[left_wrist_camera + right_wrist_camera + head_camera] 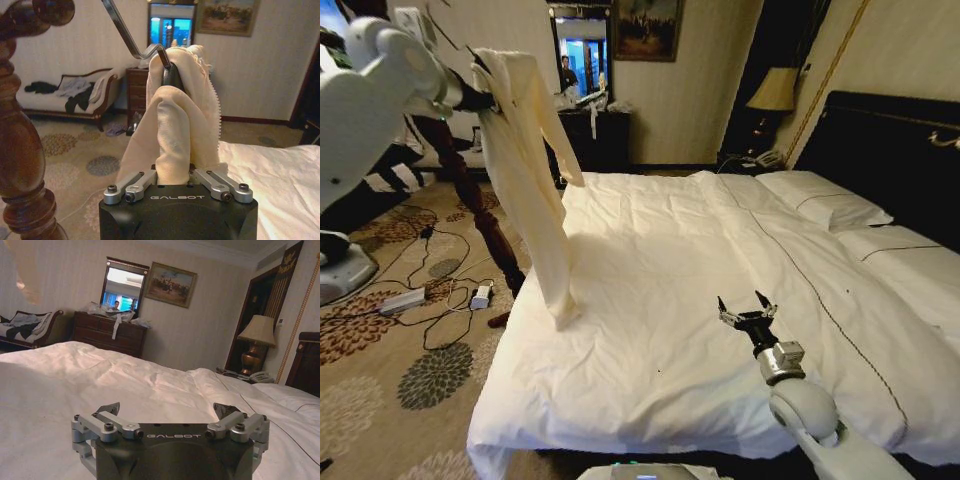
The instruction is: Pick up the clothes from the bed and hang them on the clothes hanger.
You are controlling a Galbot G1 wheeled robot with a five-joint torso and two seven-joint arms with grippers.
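Across the middle of the room, bed (720, 300): large, white sheet rumpled, dark headboard on its far right side, two white pillows (825, 205) with a thin dark trim line lying against that headboard. This bed serves as landmark for all entries below.

Beside the bed's left edge, carved dark wooden post (470, 200): upright, rising from the patterned carpet, close to the mattress corner region.

Above the bed's left edge, cream garment (530, 170): long, pale, hanging lengthwise; its lower end trails down to touch the sheet near that edge. Its upper part is draped over the clothes hanger (167, 75), of which a dark shoulder and a slim silvery wire hook show in the left wrist view.

Up beside the post, left of the bed, left claw (172, 182): raised high, fingers (132, 186) drawn in and clamped on a fold of the cream garment just below the hanger.

Over the bed's near portion, right claw (747, 310): hovering low above the sheet, well apart from the garment, fingers (107, 410) spread wide with nothing between them.

On the carpet left of the bed, cables and a white power strip (402, 300): loose, near the post's foot.
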